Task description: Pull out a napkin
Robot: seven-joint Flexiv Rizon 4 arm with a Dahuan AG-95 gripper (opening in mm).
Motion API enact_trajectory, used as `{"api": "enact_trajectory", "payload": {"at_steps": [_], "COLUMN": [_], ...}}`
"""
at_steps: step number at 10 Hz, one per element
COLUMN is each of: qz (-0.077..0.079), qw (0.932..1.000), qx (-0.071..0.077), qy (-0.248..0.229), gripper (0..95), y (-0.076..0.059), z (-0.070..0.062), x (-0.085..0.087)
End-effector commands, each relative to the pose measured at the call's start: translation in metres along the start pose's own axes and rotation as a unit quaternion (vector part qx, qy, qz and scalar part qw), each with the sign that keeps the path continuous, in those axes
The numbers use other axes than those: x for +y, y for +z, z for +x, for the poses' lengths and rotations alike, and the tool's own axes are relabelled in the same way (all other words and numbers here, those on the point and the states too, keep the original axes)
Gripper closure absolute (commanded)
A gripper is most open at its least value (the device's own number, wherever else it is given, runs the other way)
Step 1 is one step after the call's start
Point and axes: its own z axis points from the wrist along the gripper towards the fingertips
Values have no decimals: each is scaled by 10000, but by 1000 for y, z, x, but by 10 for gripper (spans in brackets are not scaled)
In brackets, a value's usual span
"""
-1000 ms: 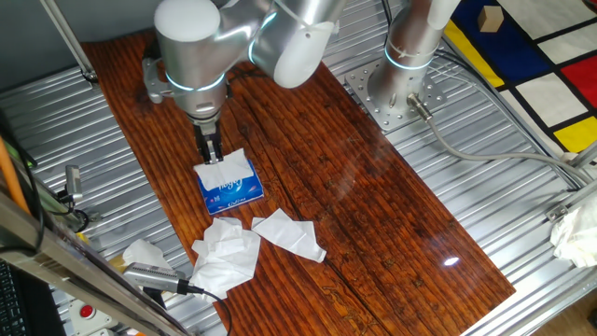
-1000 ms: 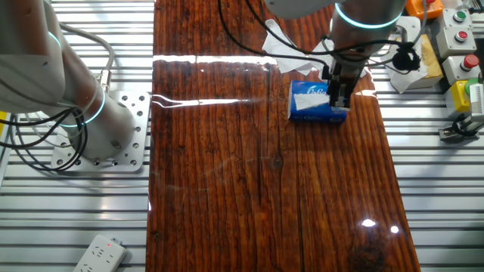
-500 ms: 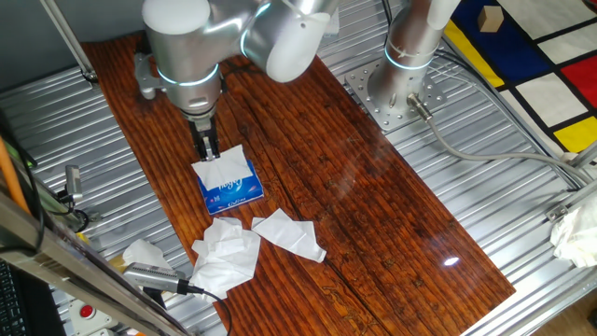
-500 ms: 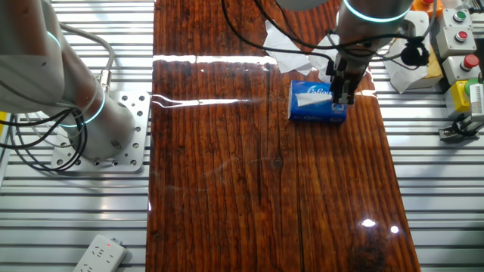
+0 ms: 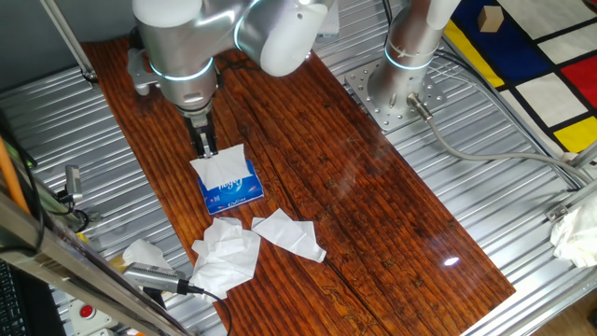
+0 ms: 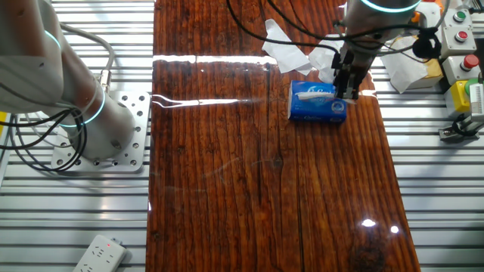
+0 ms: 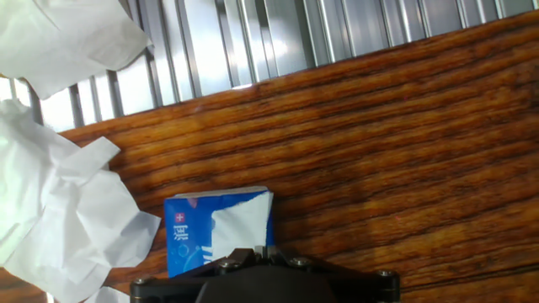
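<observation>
A small blue tissue pack (image 5: 231, 189) (image 6: 318, 108) (image 7: 189, 240) lies on the wooden board. A white napkin (image 5: 220, 168) (image 6: 311, 97) (image 7: 241, 224) rises out of its top slot, drawn up towards the fingers. My gripper (image 5: 204, 145) (image 6: 349, 81) (image 7: 257, 250) hangs just over the pack's far end, shut on the napkin's upper edge. In the hand view the dark fingers meet with the white sheet running up between them.
Crumpled loose tissues (image 5: 227, 254) (image 6: 290, 51) (image 7: 59, 202) lie beside the pack, with another sheet (image 5: 291, 232) near them. The arm's base plate (image 5: 392, 93) stands at the board's far side. Button boxes (image 6: 461, 30) sit off the board.
The gripper has moved up, still shut, and the napkin has come further out of the pack.
</observation>
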Motion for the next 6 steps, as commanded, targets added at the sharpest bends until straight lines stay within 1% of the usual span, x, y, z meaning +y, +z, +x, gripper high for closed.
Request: {"api": "enact_trajectory", "payload": {"at_steps": [1, 6], "qz": [4, -5], "qw": [10000, 10000], "qx": [1, -1], "qy": [-9, -33], "gripper": [950, 950], "y": [-3, -18], "z": [1, 1], "x": [0, 2]}}
